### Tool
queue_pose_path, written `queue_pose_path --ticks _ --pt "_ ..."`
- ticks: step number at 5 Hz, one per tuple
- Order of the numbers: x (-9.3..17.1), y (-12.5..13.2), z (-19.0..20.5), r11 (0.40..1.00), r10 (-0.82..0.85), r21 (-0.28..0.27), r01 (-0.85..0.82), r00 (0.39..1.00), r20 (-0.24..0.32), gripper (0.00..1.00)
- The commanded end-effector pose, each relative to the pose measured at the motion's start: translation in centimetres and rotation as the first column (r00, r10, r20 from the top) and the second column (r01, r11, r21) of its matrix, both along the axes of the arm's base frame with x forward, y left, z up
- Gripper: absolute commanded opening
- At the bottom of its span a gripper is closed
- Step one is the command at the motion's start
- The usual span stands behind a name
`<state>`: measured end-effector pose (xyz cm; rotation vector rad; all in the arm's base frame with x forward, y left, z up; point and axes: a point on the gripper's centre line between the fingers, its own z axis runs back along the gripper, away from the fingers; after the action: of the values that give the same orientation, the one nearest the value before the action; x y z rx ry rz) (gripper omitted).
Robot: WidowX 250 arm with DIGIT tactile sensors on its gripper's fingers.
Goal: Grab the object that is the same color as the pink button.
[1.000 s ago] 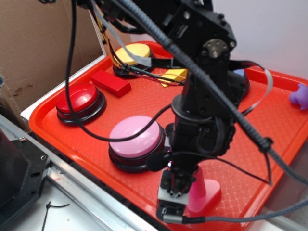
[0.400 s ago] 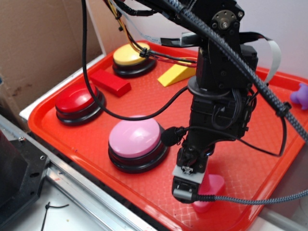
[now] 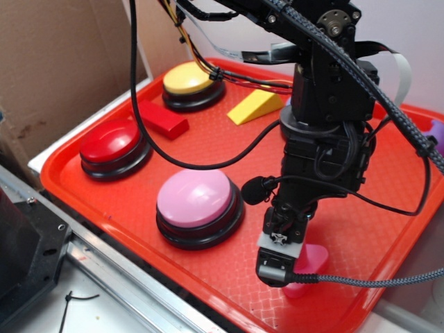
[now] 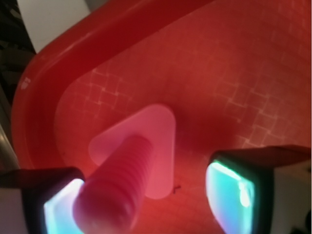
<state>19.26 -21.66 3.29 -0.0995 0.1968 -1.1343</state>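
No writing, label, brand, number or sign could be read on anything in either view.
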Motion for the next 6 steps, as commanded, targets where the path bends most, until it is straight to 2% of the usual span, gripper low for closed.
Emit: queue_pose_path --ticks 1,2,3,4,5,6 --pt "0.2 0.4 0.9 0.999 0.025 -0.028 -0.023 0.999 0.043 0.00" --pt "0.4 0.9 1.4 0.998 0.065 -0.002 -0.065 0.996 0.065 0.00" --pt "0.6 1.5 2.7 0.989 0.139 0.044 -0.144 0.984 0.114 0.00" --pt "0.6 3.1 7.6 0.903 0.352 0.133 -0.409 0.880 0.317 0.00" --pt "-2.1 2.9 12.5 0.772 0.552 0.072 -0.632 0.722 0.418 0.00" --pt "-4.5 3.3 17.6 0.586 0.797 -0.074 -0.807 0.557 0.235 0.00"
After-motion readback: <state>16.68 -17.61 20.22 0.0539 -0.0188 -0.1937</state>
